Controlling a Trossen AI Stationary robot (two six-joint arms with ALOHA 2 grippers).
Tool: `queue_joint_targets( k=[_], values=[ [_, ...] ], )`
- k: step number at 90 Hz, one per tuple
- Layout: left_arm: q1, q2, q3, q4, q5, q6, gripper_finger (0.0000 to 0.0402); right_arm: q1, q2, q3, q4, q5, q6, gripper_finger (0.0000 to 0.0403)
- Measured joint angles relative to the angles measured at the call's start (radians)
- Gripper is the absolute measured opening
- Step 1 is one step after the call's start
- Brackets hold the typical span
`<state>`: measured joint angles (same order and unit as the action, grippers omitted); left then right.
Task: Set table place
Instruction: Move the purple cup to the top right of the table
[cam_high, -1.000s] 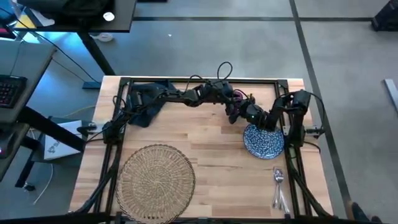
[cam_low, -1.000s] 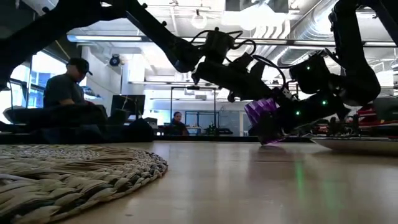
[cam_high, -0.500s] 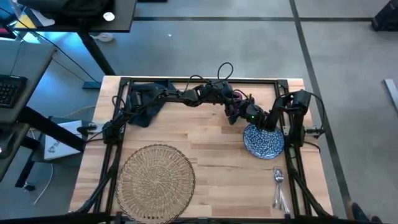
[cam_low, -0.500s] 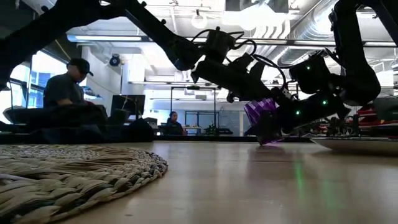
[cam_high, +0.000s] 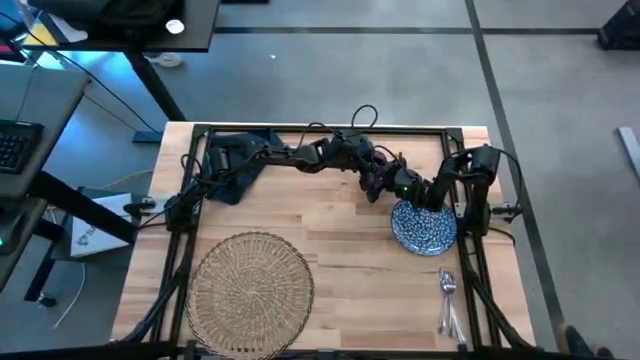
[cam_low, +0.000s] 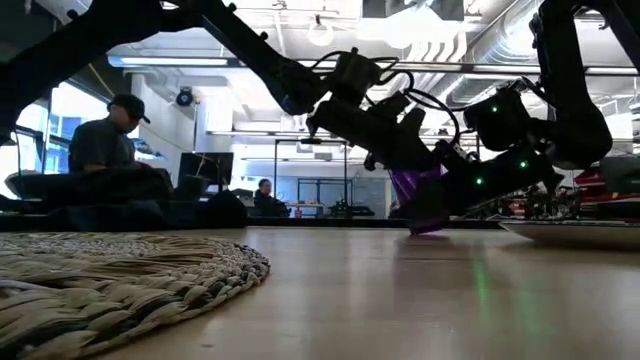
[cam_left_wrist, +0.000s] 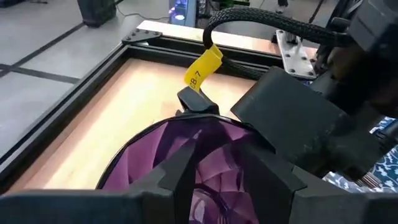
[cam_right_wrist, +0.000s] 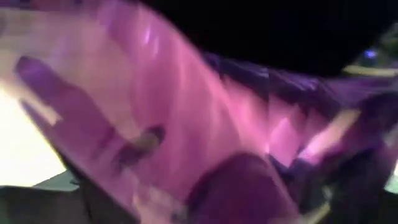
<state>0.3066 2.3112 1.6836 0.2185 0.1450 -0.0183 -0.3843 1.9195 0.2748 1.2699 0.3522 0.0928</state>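
Note:
The small purple cup (cam_high: 378, 181) (cam_low: 417, 203) is at the table's far middle, left of the blue-white speckled plate (cam_high: 425, 228). My left gripper (cam_high: 370, 170) (cam_left_wrist: 217, 158) reaches across from the left and is open at the cup's mouth. My right gripper (cam_high: 399, 184) (cam_low: 475, 185) is close against the cup's right side, and the cup (cam_right_wrist: 186, 112) fills its wrist view. The wicker mat (cam_high: 250, 282) lies near left, the dark napkin (cam_high: 232, 160) far left, and the cutlery (cam_high: 447, 300) near right. My left gripper has its parted fingers in the cup's open top (cam_left_wrist: 186, 134). Both fingers seem to be inside the cup. The fingers slant down from the table's left. The cup's base (cam_low: 425, 229) is at table level; whether it touches, I cannot tell.
The black rail frame (cam_high: 330, 128) runs close behind both grippers. Bare wood lies between the mat and the plate. People sit at desks in the room beyond the table (cam_low: 105, 150).
My left gripper has drawn back a little toward the table's left edge with the cup. The cup has shifted left with it and now stands more upright than a second ago. My right arm has kept still.

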Motion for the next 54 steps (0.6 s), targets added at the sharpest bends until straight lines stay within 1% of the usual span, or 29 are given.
queue_joint_targets(
  k=[9,20,54],
  values=[
    [0.0,0.0,0.0,-0.002,-0.001,0.0,0.0112,0.001,-0.02,-0.001,-0.027,0.007,-0.007,0.0396],
    [-0.002,0.0,-0.002,-0.003,0.003,-0.004,0.0112,0.001,-0.068,-0.004,-0.08,0.007,-0.006,0.0398],
    [-0.001,0.005,0.041,-0.007,0.002,0.005,0.0113,0.001,-0.285,-0.004,-0.401,-0.049,-0.003,0.0397]
  ],
)
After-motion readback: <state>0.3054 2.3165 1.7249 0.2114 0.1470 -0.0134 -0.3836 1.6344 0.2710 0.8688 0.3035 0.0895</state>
